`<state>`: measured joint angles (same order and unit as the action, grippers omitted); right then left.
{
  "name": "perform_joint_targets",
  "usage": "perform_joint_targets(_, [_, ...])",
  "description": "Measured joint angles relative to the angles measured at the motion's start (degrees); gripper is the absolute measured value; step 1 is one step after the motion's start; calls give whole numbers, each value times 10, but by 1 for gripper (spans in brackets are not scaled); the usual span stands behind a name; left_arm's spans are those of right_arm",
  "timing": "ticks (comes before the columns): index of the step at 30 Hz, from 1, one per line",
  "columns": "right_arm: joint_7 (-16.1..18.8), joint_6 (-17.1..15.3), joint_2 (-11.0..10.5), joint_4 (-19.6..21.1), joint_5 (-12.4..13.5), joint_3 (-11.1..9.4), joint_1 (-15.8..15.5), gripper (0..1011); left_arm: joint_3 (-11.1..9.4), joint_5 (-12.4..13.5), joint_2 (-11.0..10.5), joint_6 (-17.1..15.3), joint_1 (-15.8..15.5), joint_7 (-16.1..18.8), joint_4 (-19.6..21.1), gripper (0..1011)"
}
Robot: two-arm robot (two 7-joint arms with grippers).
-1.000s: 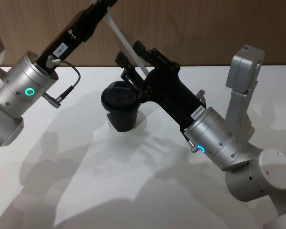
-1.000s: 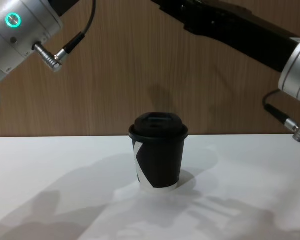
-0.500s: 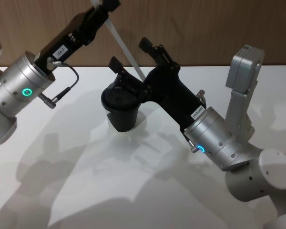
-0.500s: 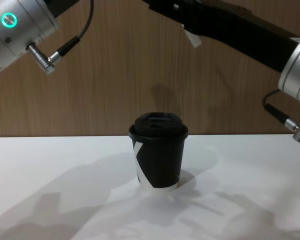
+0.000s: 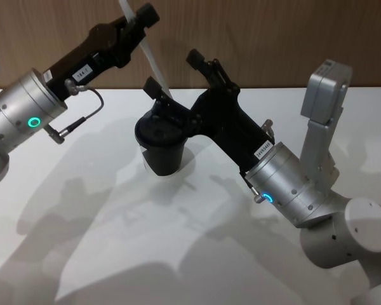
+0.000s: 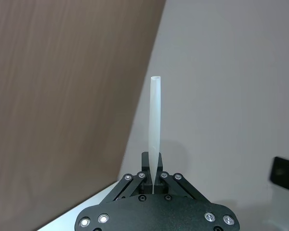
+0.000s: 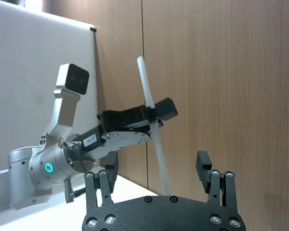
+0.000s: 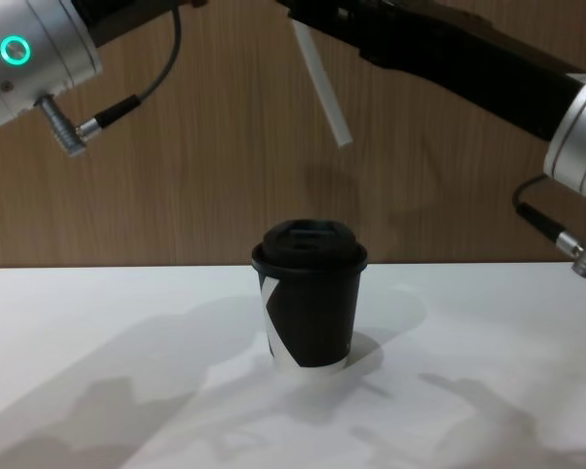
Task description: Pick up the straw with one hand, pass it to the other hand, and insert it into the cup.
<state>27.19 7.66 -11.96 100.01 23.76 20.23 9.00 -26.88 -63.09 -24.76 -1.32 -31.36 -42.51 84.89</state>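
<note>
In the head view, the left gripper (image 5: pixel 141 16), the slim one with the white label, is clamped on the straw (image 5: pixel 152 58). A short length of straw sticks out above its tips, and the rest slants down toward the right gripper (image 5: pixel 173 71). That bulkier gripper stands wide apart, with one finger on either side of the straw's lower part. A second ago it was only partly open around the straw, and half a second ago it had just spread. The left gripper's tips have dipped slightly since then. The cup (image 5: pixel 160 145) stands on the white table (image 5: pixel 114 216) just under the right gripper's nearer finger, in the same spot as before.

In the left wrist view, the straw runs straight out from that gripper's closed tips, and its open far end is free.

In the right wrist view, the straw crosses the gap between the right gripper's spread fingers. It seems to touch neither finger, though its lowest part is hidden behind the gripper body. Farther up, the left gripper grips it crosswise.

In the chest view, the straw hangs tilted before the wooden wall (image 8: pixel 176 195). Its lower end is above the cup's lid and clear of it. Half a second ago only the straw's tip peeked out beneath the right arm, and a good length now shows.
</note>
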Motion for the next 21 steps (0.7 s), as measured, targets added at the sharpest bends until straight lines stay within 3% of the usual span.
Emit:
perform_joint_targets(12, [0, 0, 0, 0, 0, 0, 0, 1001, -12, 60, -2, 22, -5, 60, -12, 8])
perform_joint_targets(21, [0, 0, 0, 0, 0, 0, 0, 1001, -19, 88, 3, 25, -10, 86, -27, 7])
